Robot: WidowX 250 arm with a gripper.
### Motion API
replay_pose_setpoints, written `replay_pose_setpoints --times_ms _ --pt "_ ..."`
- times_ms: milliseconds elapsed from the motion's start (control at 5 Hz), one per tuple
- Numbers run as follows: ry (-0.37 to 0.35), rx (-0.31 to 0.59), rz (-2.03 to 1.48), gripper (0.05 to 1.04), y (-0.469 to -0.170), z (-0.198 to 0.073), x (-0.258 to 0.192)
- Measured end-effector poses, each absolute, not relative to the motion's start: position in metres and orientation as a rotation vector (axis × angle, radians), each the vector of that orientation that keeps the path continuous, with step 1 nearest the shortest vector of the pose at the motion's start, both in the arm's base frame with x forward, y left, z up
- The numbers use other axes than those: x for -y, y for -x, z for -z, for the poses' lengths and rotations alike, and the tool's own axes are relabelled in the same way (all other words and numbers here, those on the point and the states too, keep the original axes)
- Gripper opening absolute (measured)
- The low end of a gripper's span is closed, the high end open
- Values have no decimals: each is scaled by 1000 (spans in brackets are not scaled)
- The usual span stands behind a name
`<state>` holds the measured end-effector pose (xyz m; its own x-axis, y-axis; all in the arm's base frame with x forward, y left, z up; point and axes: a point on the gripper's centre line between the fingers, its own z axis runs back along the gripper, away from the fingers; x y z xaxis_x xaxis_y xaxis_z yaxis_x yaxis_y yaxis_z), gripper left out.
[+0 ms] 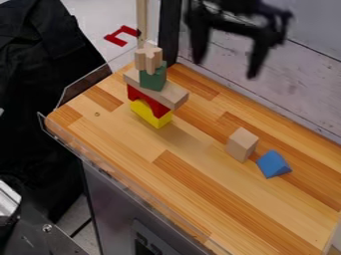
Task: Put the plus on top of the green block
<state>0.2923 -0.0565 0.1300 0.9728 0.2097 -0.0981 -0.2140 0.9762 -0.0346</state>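
My gripper hangs at the top of the view, right of the block stack and above it, its two fingers spread wide with nothing between them. The plus, a light wood piece, rests upright on top of the green block. Under the green block lies a long wooden plank, slightly slanted in the view. A red arch is beneath the plank, and a yellow block forms the bottom of the stack on the wooden table.
Right of the stack stand a plain wooden block and a blue triangular block, close together. A clear plastic guard edges the table's left side. A grey wall runs behind.
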Motion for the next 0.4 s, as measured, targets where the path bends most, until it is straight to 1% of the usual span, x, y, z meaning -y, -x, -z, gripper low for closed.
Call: replay_pose_setpoints --times_ms 200,400 --pt "29 -117 -143 1001 -298 -114 82" --pt "5 -110 -112 1000 -301 -105 91"
